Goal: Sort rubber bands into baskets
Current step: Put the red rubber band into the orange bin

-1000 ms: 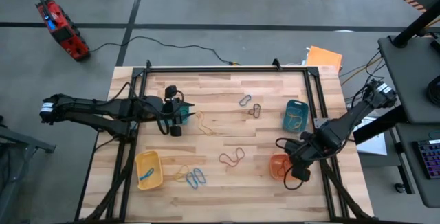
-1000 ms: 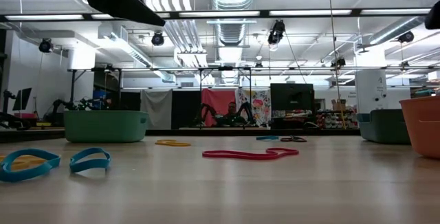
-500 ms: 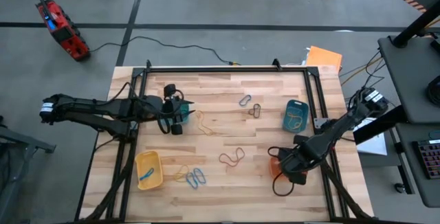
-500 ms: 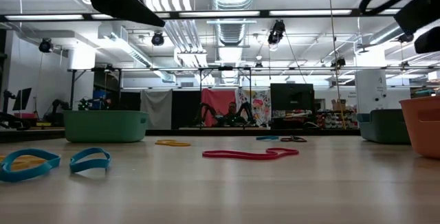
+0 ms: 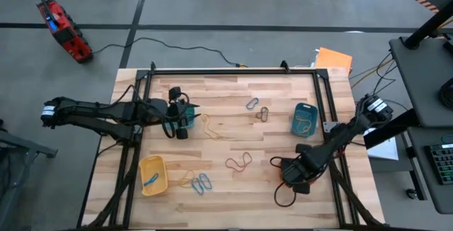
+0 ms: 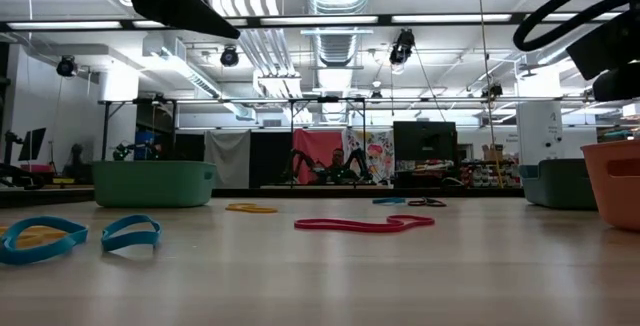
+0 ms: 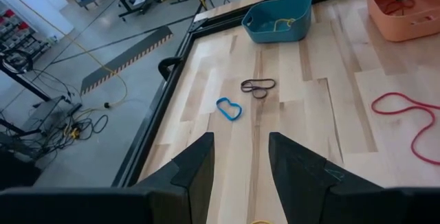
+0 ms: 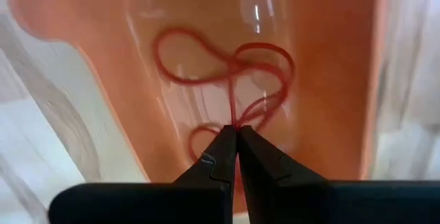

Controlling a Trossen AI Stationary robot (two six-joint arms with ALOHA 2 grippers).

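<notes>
My right gripper [image 5: 289, 176] stands over the orange basket [image 8: 330, 80] near the table's near right, shut on a red rubber band [image 8: 227, 66]. In the high view it hides most of that basket. My left gripper [image 7: 239, 157] is open and empty by the teal basket [image 5: 187, 113] at the far left. A red-brown band [image 5: 238, 162], blue bands [image 5: 202, 182] and a yellow band [image 5: 210, 126] lie flat on the table. The yellow basket [image 5: 152, 175] holds a blue band. The blue basket [image 5: 304, 119] holds a yellow band. My right gripper pinches one strand of the red band [image 8: 232, 122] between its two fingertips. The fingers come from above, pointing down into the orange basket. The band's loops spread out below the fingers over the basket's floor; I cannot tell whether they rest on it.
A blue band [image 5: 252, 104] and a dark band [image 5: 262, 113] lie near the table's far middle. A black frame [image 5: 233, 71] runs round the table's edges. A loose black cable [image 5: 283, 197] loops by my right gripper. Bare wood lies in the table's middle.
My right gripper has gone toward the table's left and a little toward its near edge, and now stands over the orange basket, covering it in the high view. My left arm has kept still.
</notes>
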